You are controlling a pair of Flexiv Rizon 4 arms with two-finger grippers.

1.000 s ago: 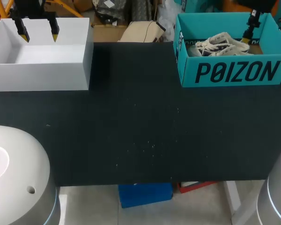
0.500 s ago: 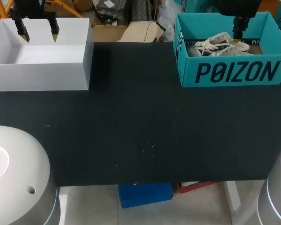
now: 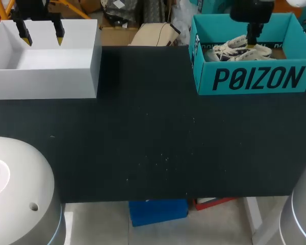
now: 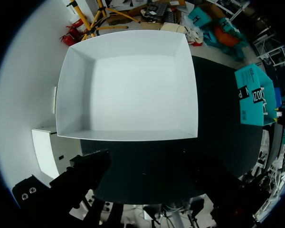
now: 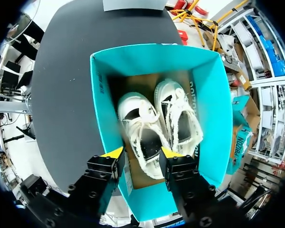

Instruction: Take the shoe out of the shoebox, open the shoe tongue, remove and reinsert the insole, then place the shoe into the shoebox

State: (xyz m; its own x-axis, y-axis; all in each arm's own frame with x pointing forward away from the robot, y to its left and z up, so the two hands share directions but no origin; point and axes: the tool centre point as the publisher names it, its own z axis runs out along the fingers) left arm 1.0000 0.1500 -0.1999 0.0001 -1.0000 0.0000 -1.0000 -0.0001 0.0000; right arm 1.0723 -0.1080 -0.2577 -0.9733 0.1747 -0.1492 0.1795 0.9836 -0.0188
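Observation:
Two white lace-up shoes lie side by side in the teal shoebox (image 3: 255, 79) at the table's far right. In the right wrist view the nearer shoe (image 5: 141, 130) has its heel end between my right gripper's (image 5: 142, 153) yellow tips, which are still above it, part open. The second shoe (image 5: 181, 118) rests beside it against the shoebox wall (image 5: 147, 52). From the head view my right gripper (image 3: 251, 43) points down above the shoes in the box. My left gripper (image 3: 42, 39) hangs open over the white box, holding nothing.
An empty white box (image 3: 46, 81) stands at the table's far left corner; the left wrist looks straight down into it (image 4: 128, 135). Black tabletop (image 3: 153, 138) stretches between the two boxes to the front edge.
My right gripper has shifted left over the shoebox and lowered toward the shoes, and its fingers have narrowed from wide open to part open. The left arm has kept still.

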